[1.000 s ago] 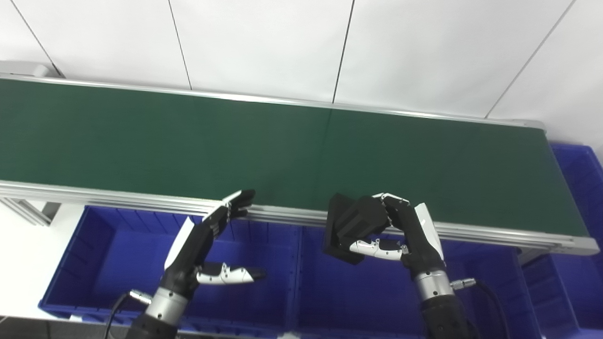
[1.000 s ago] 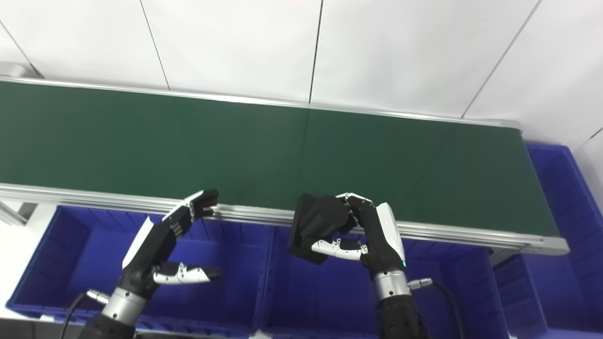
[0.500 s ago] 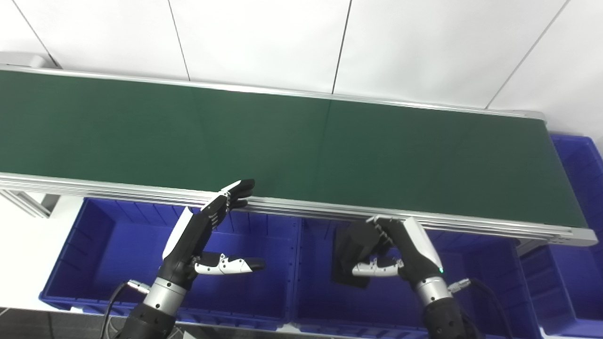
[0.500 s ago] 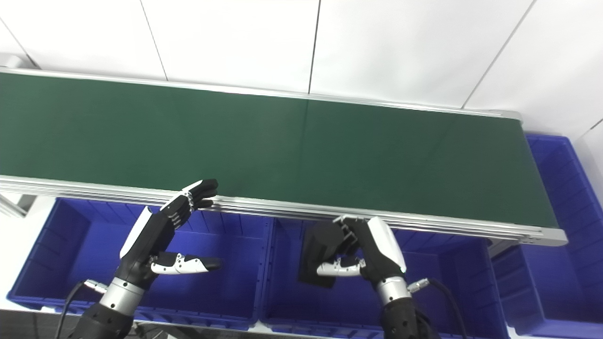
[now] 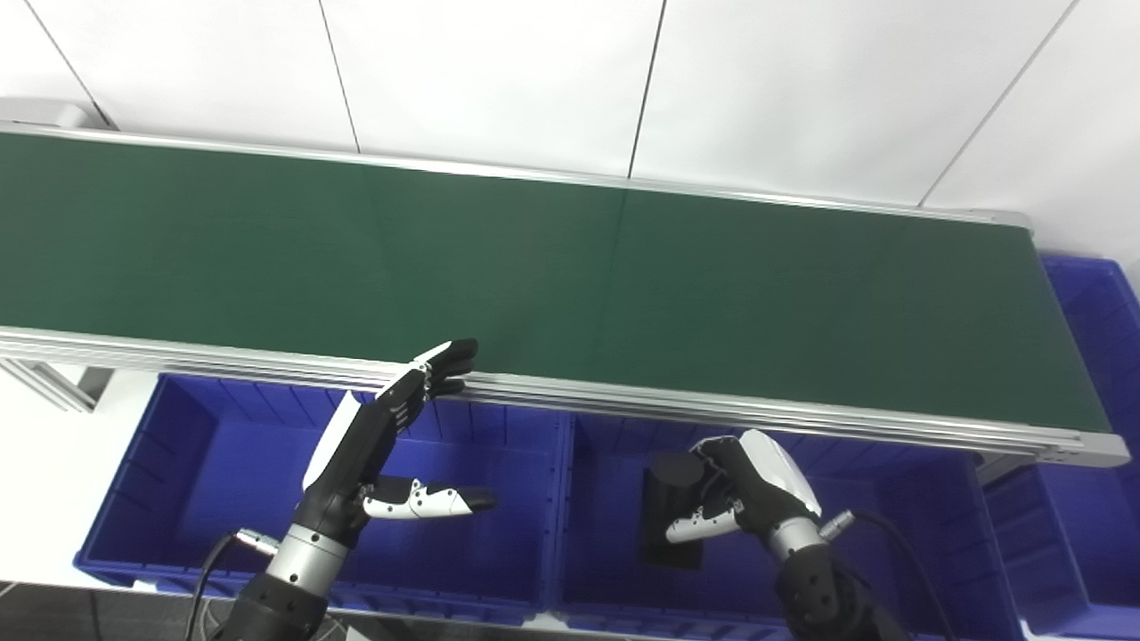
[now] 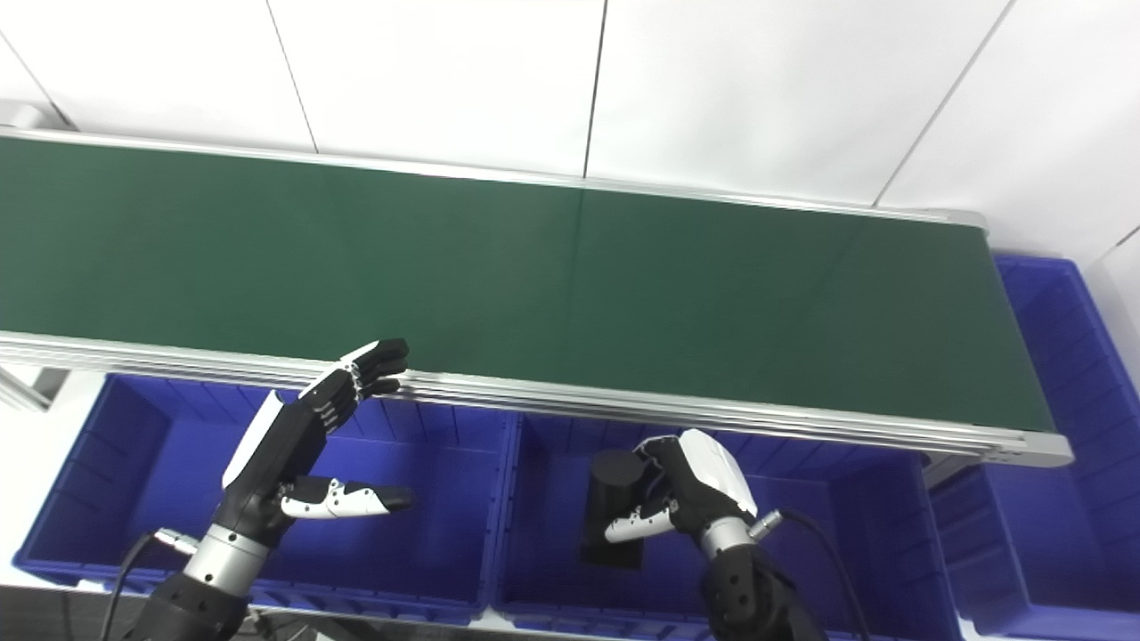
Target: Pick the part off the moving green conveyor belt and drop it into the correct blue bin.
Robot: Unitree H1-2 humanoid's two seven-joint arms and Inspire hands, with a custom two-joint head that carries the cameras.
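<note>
Fingers and thumb of the right hand [image 5: 744, 499] clamp a black blocky plastic part [image 5: 672, 516], its long axis upright, inside the middle blue plastic bin [image 5: 614, 588]. Left hand [image 5: 374, 445] hangs spread, holding nothing.

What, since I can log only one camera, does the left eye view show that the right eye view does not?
Only the left eye view shows the slanted frame rail under the conveyor belt in full.

Only the right eye view shows the far-right bin out to its outer rim, with white surface beyond.

Both show the right hand shut on the black part, low inside the middle bin, and the left hand open over the left bin.
</note>
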